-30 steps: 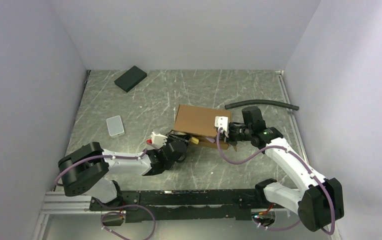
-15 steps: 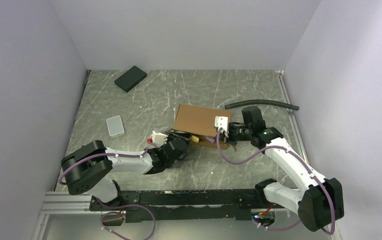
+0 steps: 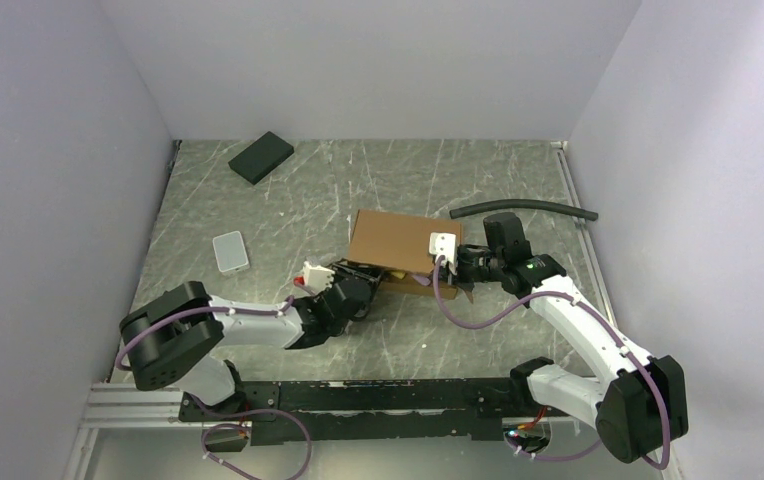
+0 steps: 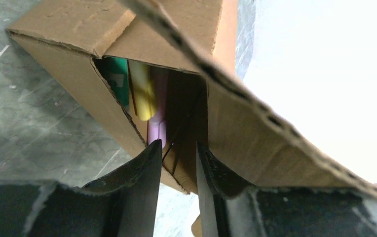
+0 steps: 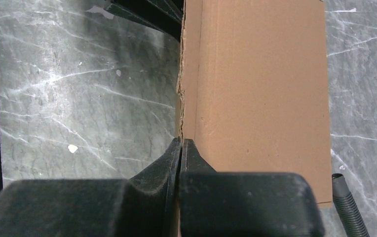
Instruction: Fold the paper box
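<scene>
While half-open, box [image 3: 393, 238] between end effectors [image 4: 176, 160] [image 5: 181, 148]

The paper box [image 3: 394, 240] lies between the left end effector [image 3: 361, 270] and right end effector [image 3: 457, 272]; hose [image 3: 523, 207] behind.

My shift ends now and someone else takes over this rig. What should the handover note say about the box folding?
Left tool: fingers parted, at the open end of the paper box that faces it; whether it grips cardboard is unclear.
Right tool: shut, tips at the box's front edge.
Box: mid-table between both tools, coloured items showing inside.
Done: walls up, top panel lying over.
To do: that end stands open; likely fold its flaps in and tuck them.
</scene>
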`<state>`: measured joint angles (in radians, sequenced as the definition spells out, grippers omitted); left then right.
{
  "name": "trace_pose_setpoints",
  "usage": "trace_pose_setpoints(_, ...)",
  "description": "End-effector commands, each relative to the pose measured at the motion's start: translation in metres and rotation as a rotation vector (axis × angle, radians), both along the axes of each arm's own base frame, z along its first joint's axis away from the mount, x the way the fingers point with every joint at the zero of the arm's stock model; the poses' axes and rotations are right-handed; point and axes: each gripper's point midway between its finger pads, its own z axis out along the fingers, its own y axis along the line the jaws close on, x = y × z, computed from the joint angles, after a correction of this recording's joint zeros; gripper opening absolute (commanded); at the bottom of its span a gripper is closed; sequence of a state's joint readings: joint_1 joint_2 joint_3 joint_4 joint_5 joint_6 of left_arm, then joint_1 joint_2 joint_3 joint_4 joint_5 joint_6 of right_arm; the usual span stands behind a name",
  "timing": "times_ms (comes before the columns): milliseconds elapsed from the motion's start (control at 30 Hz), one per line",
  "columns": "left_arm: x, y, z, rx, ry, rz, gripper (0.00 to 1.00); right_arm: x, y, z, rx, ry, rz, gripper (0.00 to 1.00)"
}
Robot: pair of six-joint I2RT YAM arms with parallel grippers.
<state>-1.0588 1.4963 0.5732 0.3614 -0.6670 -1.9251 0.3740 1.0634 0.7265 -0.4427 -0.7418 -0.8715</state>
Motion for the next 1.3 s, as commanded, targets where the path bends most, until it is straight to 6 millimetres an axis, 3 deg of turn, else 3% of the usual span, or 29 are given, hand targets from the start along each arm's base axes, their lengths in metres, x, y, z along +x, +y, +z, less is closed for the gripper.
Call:
trace_pose_setpoints(0, -0.009, -0.007, 0.022, -0.031, -0.041, -0.094, 0.35, -0.003, 0.007, 0.009, 0.031, -0.007, 0.036, 0.0)
trace_pose_setpoints(133, -0.039, -0.005, 0.013, 0.049, -0.017, -0.27, 0.36, -0.002, 0.007, 0.008, 0.028, -0.006, 0.035, 0.0)
trace_pose_setpoints(300, -0.082, 0.013, 0.0, 0.156, -0.023, -0.483, 0.39, -0.002, 0.006, 0.007, 0.023, -0.005, 0.034, 0.0)
trace_pose_setpoints(400, -0.107, 0.021, 0.018, 0.232, -0.157, -0.659, 0.4, -0.001, 0.006, 0.004, 0.013, -0.003, 0.033, 0.0)
trace_pose_setpoints(500, -0.131, 0.029, 0.054, 0.322, -0.362, -0.844, 0.43, 0.0, 0.004, 0.002, 0.003, -0.007, 0.029, 0.0)
trace_pose_setpoints(600, -0.143, 0.063, 0.088, 0.475, -0.478, -0.896, 0.53, 0.0, 0.003, 0.001, -0.006, -0.012, 0.032, 0.0)
trace_pose_setpoints(733, -0.139, 0.106, 0.142, 0.544, -0.635, -0.761, 0.74, -0.001, 0.002, -0.003, -0.017, -0.008, 0.042, 0.0)
trace_pose_setpoints(800, -0.131, 0.124, 0.154, 0.574, -0.657, -0.668, 0.78, -0.002, 0.001, -0.005, -0.026, -0.01, 0.05, 0.0)
trace_pose_setpoints(900, -0.119, 0.135, 0.154, 0.653, -0.625, -0.61, 0.81, -0.003, 0.0, -0.007, -0.037, -0.015, 0.057, 0.0)
trace_pose_setpoints(1100, -0.088, 0.129, 0.144, 0.811, -0.518, -0.542, 0.8, -0.003, -0.003, -0.012, -0.065, -0.026, 0.071, 0.0)
trace_pose_setpoints(1267, -0.062, 0.13, 0.121, 0.904, -0.415, -0.461, 0.63, -0.003, -0.003, -0.014, -0.07, -0.022, 0.074, 0.0)
